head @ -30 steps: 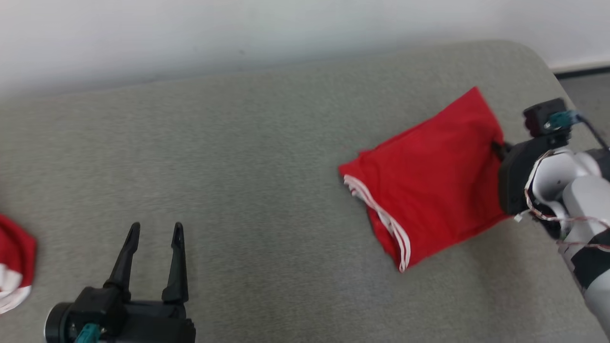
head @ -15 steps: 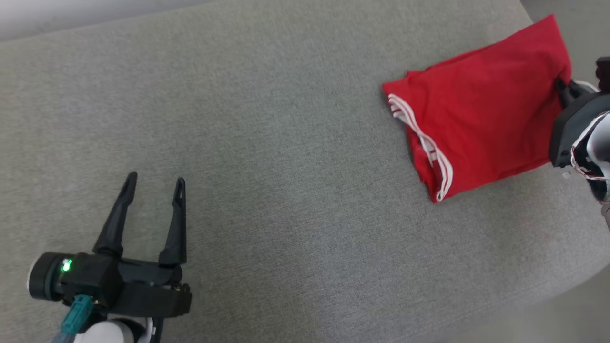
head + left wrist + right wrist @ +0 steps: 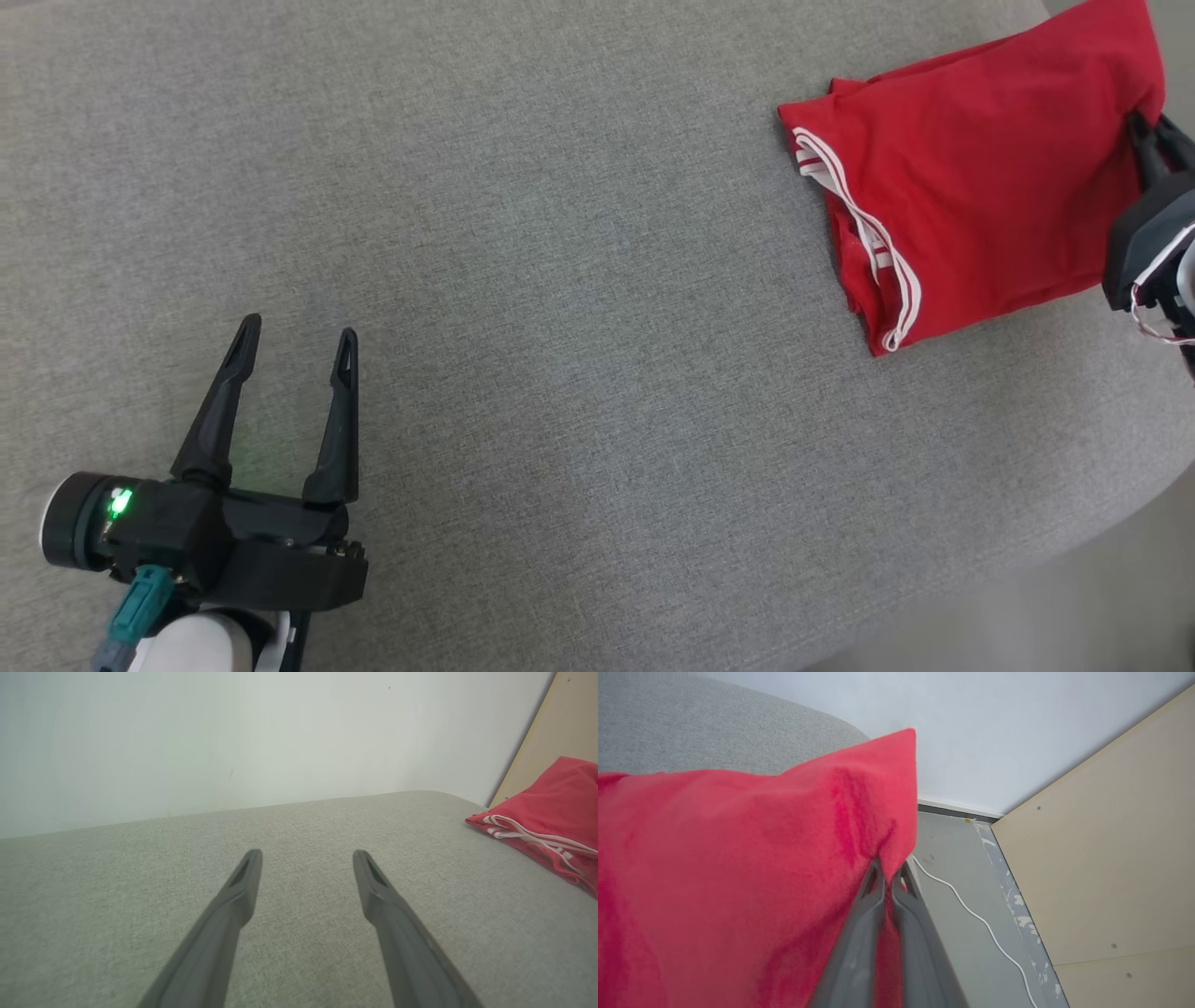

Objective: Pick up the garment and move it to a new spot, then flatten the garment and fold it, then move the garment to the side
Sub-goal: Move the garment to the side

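Observation:
The garment [image 3: 971,196] is red with white trim, folded into a rough rectangle at the far right of the grey cushioned surface [image 3: 579,308]. My right gripper [image 3: 1146,138] is shut on the garment's right edge, the cloth pinched between its fingers [image 3: 873,891] in the right wrist view, where the red fabric [image 3: 738,858] rises to a corner. Far from it, at the lower left, my left gripper [image 3: 297,336] stands open with nothing between its fingers [image 3: 243,882]. The left wrist view shows the garment [image 3: 551,812] at the right edge.
The cushioned surface curves away at its lower right corner [image 3: 1102,523]. Beyond its right edge lie grey floor [image 3: 962,896], a white cable [image 3: 971,910] and a beige panel [image 3: 1101,849]. A pale wall [image 3: 233,737] stands behind the surface.
The head camera has tilted down and shifted, so the wall has left the picture. The right gripper keeps its grip on the garment. The left gripper stays open.

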{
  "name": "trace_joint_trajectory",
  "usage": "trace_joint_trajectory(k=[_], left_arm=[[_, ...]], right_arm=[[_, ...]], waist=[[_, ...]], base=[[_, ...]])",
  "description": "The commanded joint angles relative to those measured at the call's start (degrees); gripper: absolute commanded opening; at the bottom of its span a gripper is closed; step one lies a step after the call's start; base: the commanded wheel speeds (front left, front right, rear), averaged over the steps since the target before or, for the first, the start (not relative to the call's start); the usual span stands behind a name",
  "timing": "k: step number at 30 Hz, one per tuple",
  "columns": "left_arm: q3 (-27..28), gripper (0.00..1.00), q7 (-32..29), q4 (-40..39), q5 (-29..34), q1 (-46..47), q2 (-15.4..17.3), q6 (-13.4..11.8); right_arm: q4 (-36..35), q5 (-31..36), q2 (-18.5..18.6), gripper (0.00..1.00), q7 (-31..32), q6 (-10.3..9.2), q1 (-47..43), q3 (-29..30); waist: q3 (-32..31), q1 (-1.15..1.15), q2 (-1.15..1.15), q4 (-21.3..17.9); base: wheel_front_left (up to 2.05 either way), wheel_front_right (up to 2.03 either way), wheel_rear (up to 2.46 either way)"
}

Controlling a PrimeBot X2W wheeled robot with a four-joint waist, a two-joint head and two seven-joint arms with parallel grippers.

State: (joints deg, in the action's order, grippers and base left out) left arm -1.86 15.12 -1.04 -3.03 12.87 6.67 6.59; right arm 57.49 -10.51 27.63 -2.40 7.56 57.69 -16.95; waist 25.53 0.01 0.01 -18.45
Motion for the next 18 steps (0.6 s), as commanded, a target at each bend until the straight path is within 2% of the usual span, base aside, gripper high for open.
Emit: trace_joint_trajectory(k=[1,4,6,7,8,14,18], left_arm=[[0.1,1.0,0.0,0.2,-0.1,0.6,0.4,0.1],[0.1,1.0,0.0,0.5,-0.3,0.4,0.4,0.2],[0.2,1.0,0.0,0.7,-0.5,0.4,0.4,0.2],[0.2,1.0,0.0,0.8,-0.5,0.3,0.2,0.1],[0.2,1.0,0.0,0.9,-0.6,0.1,0.1,0.1],[0.8,1.0,0.0,1.8,-1.5,-1.3,-1.1,-0.6],[2.4,1.0,0.0,3.0,-2.4,-3.9,-2.1,-1.7]], right_arm=[[0.4,0.8,0.2,0.0,-1.0,-0.17,1.1,0.3],[1.6,2.2,0.3,0.0,-1.9,-0.17,1.0,0.7],[1.8,3.0,0.1,0.37,-3.1,-0.17,1.1,0.7],[2.0,3.5,0.0,0.65,-3.5,-0.17,1.0,0.6],[2.2,4.0,0.1,1.0,-4.1,-0.17,1.0,0.7],[2.3,4.6,-1.2,1.0,-8.4,-0.17,-1.3,1.3],[-0.7,3.5,-2.9,1.0,-11.4,-0.17,-5.0,-0.5]], waist=[[-0.3,-0.01,-0.01,0.4],[-0.9,-0.01,-0.01,1.1],[-1.4,-0.01,-0.01,1.6],[-1.7,-0.01,-0.01,1.8],[-2.0,-0.01,-0.01,2.0],[-5.4,-0.01,-0.01,4.3],[-9.6,-0.01,-0.01,6.2]], base=[[0.0,0.0,0.0],[0.0,0.0,0.0],[0.0,0.0,0.0],[0.0,0.0,0.0],[0.0,0.0,0.0],[0.0,0.0,0.0],[0.0,0.0,0.0]])
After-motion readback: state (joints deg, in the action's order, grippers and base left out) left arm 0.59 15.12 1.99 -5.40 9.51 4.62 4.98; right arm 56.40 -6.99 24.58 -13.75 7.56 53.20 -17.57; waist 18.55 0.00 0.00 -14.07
